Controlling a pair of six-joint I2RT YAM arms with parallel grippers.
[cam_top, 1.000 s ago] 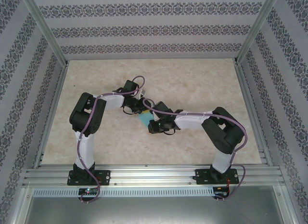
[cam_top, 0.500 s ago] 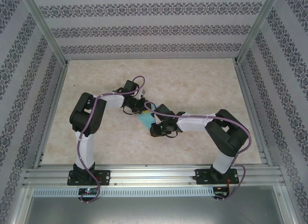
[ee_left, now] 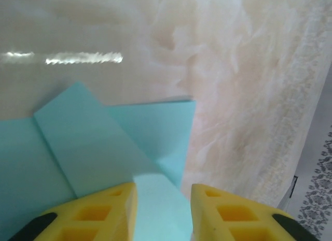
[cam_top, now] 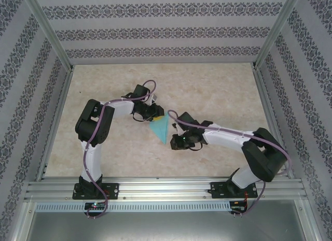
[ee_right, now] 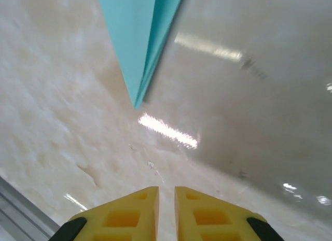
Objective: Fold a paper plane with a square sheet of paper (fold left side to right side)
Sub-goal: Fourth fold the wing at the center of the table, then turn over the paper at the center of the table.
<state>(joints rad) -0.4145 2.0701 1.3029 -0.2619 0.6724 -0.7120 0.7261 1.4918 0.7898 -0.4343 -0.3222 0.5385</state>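
Straddling the wide tail end of the paper plane, the left gripper held its yellow fingers partly spread. In the left wrist view a pale raised fold of the plane ran through the gap between the two fingers and filled it from side to side. Whether the pads actually pressed on that fold could not be told.

Near the plane's pointed nose, the right gripper hung clear of the paper. Its two fingers were drawn almost together, with only a thin slit left and nothing caught in it. The right wrist view showed bare table between those fingertips and the plane's nose.

The plane itself lay flat on the table between the two grippers, a slim dart of light teal-blue. From above, its broad end lay at the left gripper and it narrowed evenly to a sharp tip on the right gripper's side. A straight crease ran lengthwise down to that tip, with one long layer lapping over the other. At the tail, the left wrist view showed several overlapping flaps with crisp straight edges, plain and unmarked, in slightly different shades of teal.
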